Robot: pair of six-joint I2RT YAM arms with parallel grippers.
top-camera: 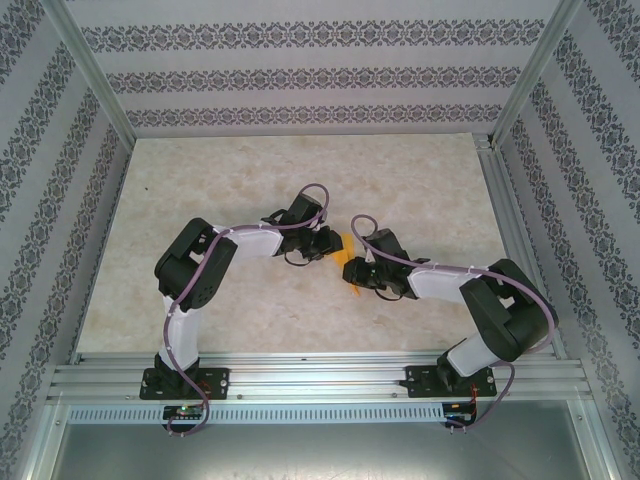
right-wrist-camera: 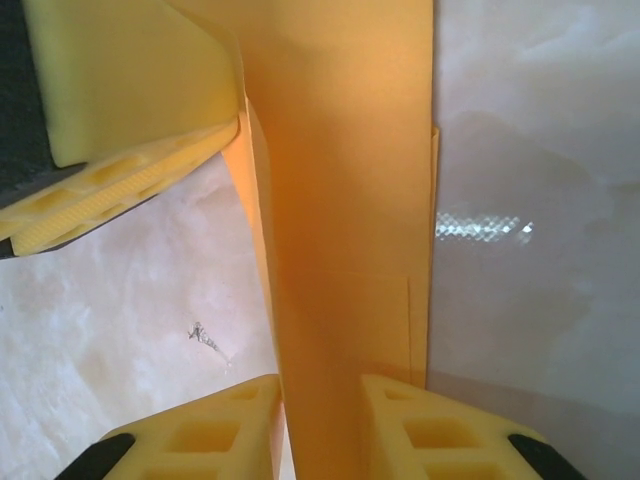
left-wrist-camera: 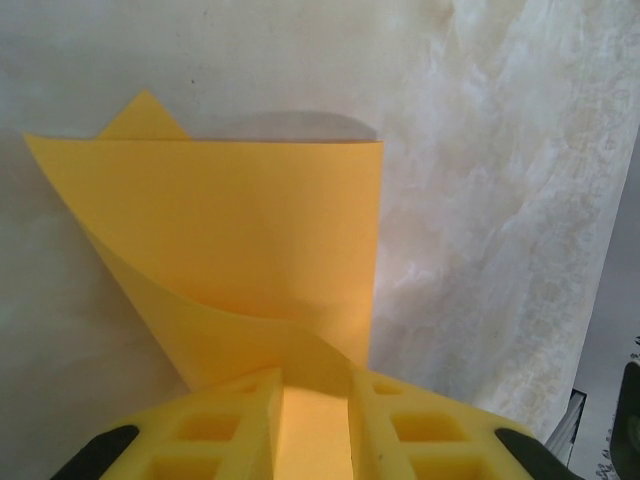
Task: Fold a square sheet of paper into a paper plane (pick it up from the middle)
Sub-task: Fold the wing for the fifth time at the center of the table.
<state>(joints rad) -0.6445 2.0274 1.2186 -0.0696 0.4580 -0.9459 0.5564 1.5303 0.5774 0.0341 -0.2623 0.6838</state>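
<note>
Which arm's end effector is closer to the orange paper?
Neither: left end effector pinches one end of the paper; right end effector straddles the other.

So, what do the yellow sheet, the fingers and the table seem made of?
Sheet: thin matte paper; it curves and keeps sharp creases. Fingers: probably moulded plastic or foam, with hollow square cells. Table: pale marbled surface, slight sheen; stone or printed laminate, unclear.

The sheet of paper [left-wrist-camera: 250, 230] is plain orange-yellow. The left claw [left-wrist-camera: 315, 390] and right claw [right-wrist-camera: 322, 390] have bright yellow fingers [left-wrist-camera: 200, 430]. The counter [top-camera: 250, 180] is cream and marbled. White walls [top-camera: 300, 40] carry grey-purple floral bands. The arms [top-camera: 195, 265] are black and white.
</note>
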